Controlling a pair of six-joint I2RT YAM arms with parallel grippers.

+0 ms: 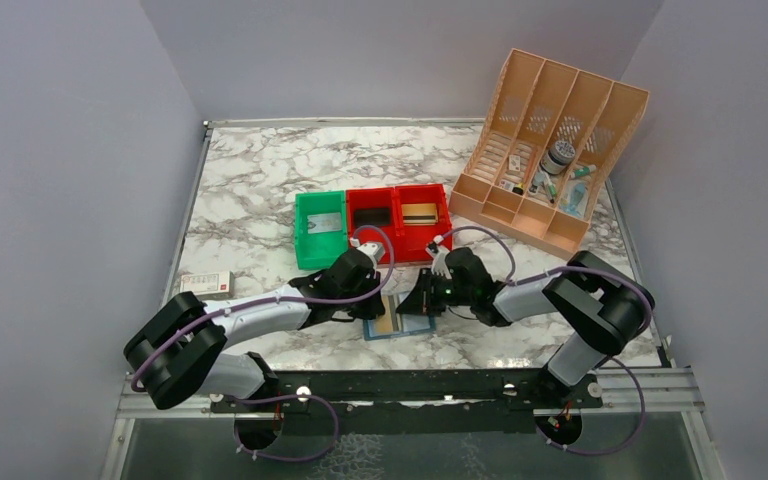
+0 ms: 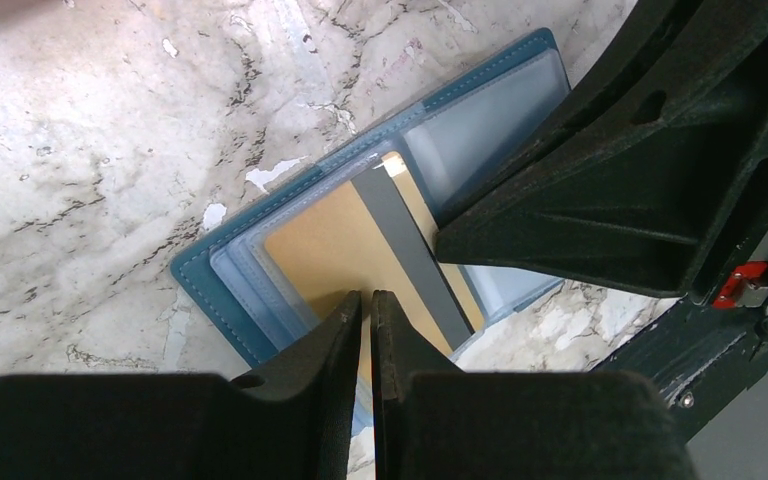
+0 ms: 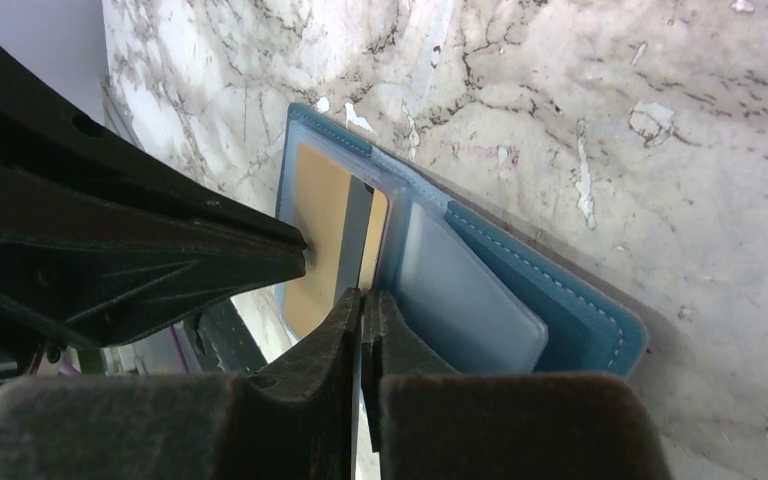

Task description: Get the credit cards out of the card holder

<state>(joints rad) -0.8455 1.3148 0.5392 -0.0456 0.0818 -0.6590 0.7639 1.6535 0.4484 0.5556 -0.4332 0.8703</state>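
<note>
The card holder [image 1: 401,319] is lying open and flat on the marble surface [image 1: 260,180], close to the arm bases and between the two hands. A tan-gold credit card [image 2: 325,245] with a grey stripe is sitting partly inside one of the clear pockets [image 3: 460,290], its near end sticking out toward the right hand. The left hand is reaching down with its fingers drawn almost together, only a thin slit showing, and its tips are sitting over the middle of the card's tan face; whether they are pressing on it or hovering just over it is not clear. The right hand [image 3: 362,295] is closed too, its tips meeting at the card's exposed end, by the fold, and I cannot tell whether it is pinching any plastic. The step in hand is looking like easing this card out of its slot. To do it well, the left hand should be pinning the holder down so the wallet is not sliding along with the card, while the right is drawing the card straight out of the slot, not sideways, since a skewed pull is likely to be jamming a corner against the pocket seam. Light downward pressure should be enough; too much is risking bowing the thin plastic.
</note>
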